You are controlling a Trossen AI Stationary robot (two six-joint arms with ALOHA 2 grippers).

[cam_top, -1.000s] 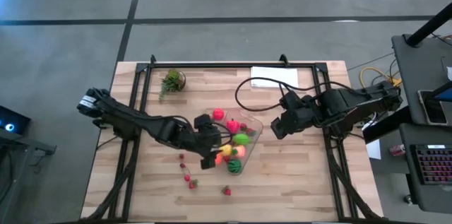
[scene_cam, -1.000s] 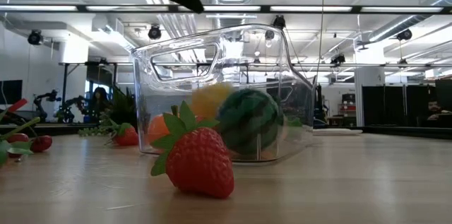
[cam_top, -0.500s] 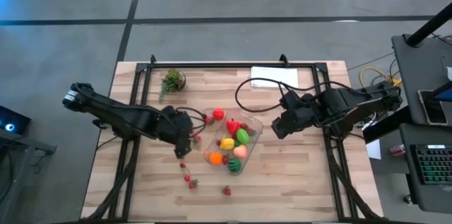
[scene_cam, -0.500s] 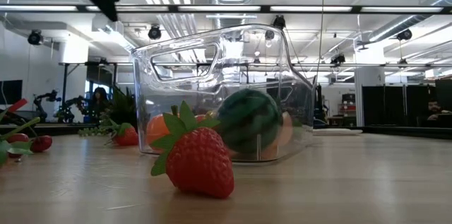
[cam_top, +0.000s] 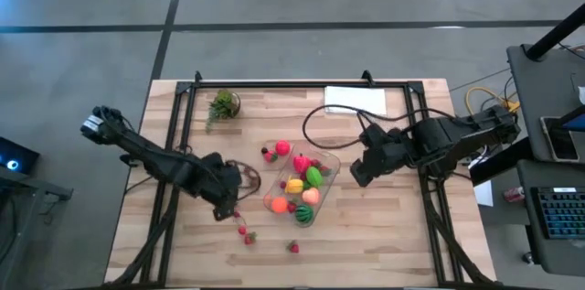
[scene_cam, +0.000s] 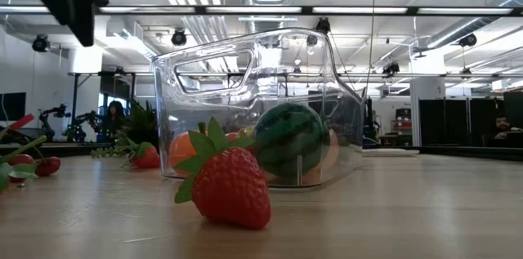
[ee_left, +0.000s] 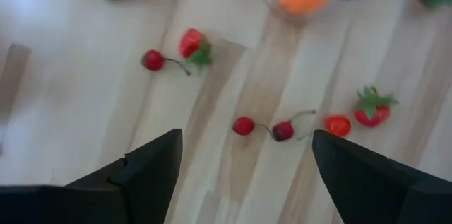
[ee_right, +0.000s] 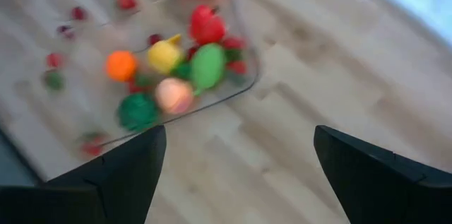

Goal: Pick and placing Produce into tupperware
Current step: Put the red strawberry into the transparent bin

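Clear plastic, round-cornered, the tupperware [cam_top: 302, 187] sits mid-table holding red, yellow, green, orange and pink Produce [cam_top: 296, 186]. At its left the left gripper [cam_top: 222, 209] hangs spread over loose strawberries [ee_left: 194, 44] and cherries [ee_left: 263, 128]; at its right the right gripper [cam_top: 357, 173] waits spread.

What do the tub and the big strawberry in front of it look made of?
The tupperware: clear, glossy, rigid-looking plastic; ceiling lights glint on its walls and the produce shows through. The strawberry: likely moulded plastic or foam, with a dimpled, faintly shiny red body and stiff green leaves; which one is unclear.
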